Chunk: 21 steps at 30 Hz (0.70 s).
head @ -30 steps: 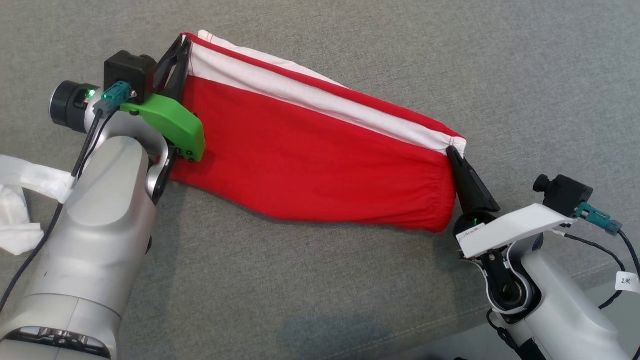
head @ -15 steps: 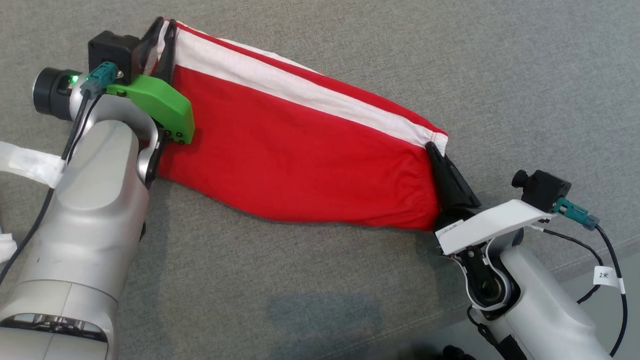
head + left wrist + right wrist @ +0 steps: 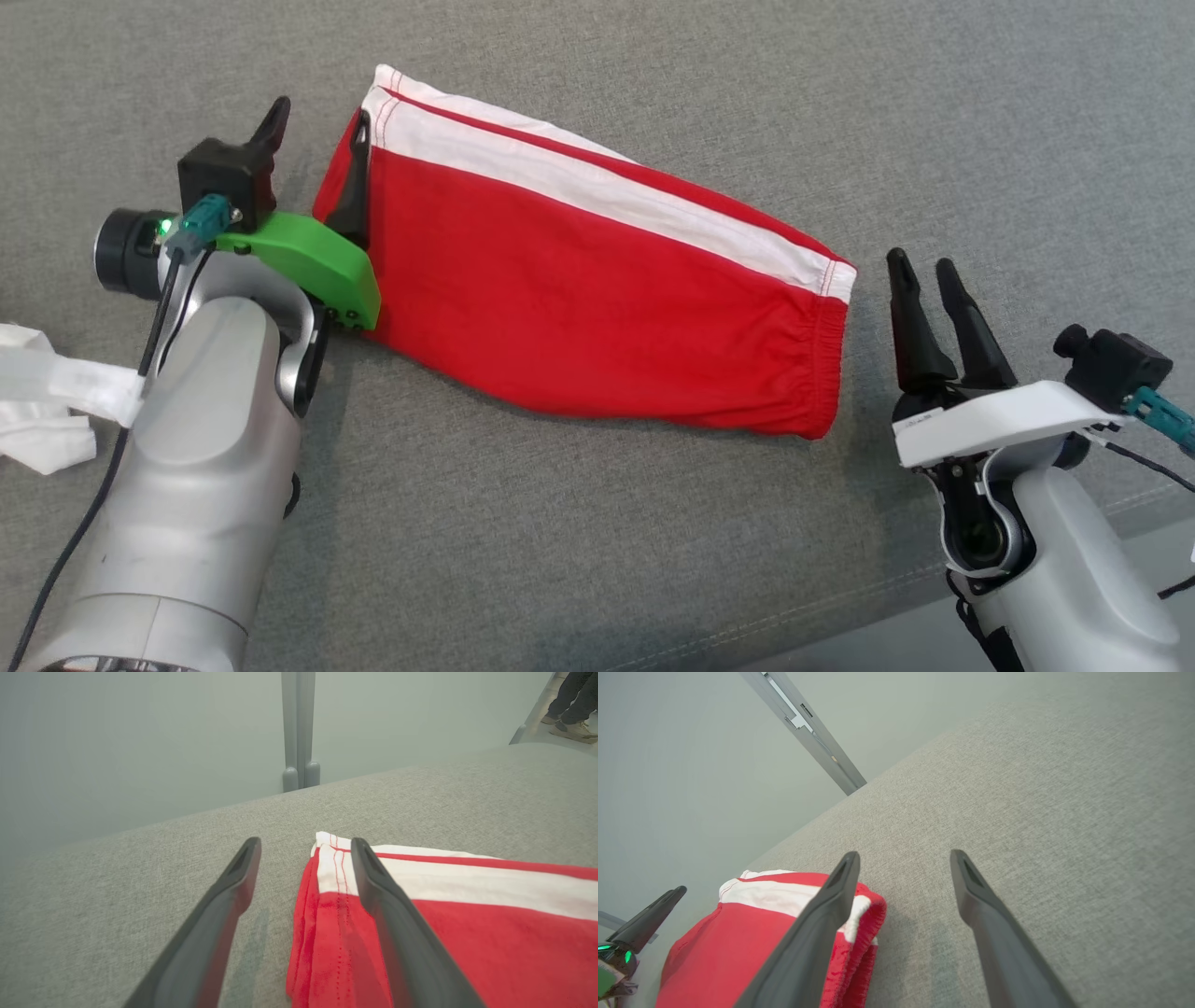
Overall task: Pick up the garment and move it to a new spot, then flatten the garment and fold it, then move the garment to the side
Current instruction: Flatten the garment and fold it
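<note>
Garment, red with white stripe, flat oblong on grey weave.

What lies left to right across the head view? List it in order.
white cloth → left gripper, fingers open, straddling the shorts' left edge → red shorts with a white stripe → right gripper, fingers open, clear of the shorts.
</note>
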Available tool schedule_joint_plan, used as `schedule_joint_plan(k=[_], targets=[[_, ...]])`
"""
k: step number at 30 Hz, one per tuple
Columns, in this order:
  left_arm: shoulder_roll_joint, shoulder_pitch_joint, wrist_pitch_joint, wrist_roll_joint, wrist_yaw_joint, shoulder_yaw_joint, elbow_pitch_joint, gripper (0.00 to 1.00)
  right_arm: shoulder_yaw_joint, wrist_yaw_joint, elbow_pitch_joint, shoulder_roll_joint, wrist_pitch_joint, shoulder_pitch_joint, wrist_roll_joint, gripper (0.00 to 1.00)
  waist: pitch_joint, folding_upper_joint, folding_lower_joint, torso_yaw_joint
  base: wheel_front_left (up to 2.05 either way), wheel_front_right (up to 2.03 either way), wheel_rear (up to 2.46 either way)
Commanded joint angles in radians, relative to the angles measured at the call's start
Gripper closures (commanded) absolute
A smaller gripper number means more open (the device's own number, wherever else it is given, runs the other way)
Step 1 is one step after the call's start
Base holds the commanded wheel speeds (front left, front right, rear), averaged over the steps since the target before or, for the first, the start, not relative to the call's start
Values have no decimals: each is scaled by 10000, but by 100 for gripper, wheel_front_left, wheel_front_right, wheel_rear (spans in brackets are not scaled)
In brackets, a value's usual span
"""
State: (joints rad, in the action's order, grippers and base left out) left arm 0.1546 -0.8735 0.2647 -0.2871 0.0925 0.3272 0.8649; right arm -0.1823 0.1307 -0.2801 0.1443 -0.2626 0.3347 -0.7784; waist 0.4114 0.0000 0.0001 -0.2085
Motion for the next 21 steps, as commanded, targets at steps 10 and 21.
schedule_joint_plan(k=[10,21], targets=[[-104,1069,-11,199,193,-74,670,0,2702,0,562,-530,-28,-857,3610,0,-832,0,-1,319,0,0,0],[-104,757,-9,9,261,-119,2109,0,3320,0,875,-894,-28,-1251,4624,0,-720,0,-1,-65,0,0,0]])
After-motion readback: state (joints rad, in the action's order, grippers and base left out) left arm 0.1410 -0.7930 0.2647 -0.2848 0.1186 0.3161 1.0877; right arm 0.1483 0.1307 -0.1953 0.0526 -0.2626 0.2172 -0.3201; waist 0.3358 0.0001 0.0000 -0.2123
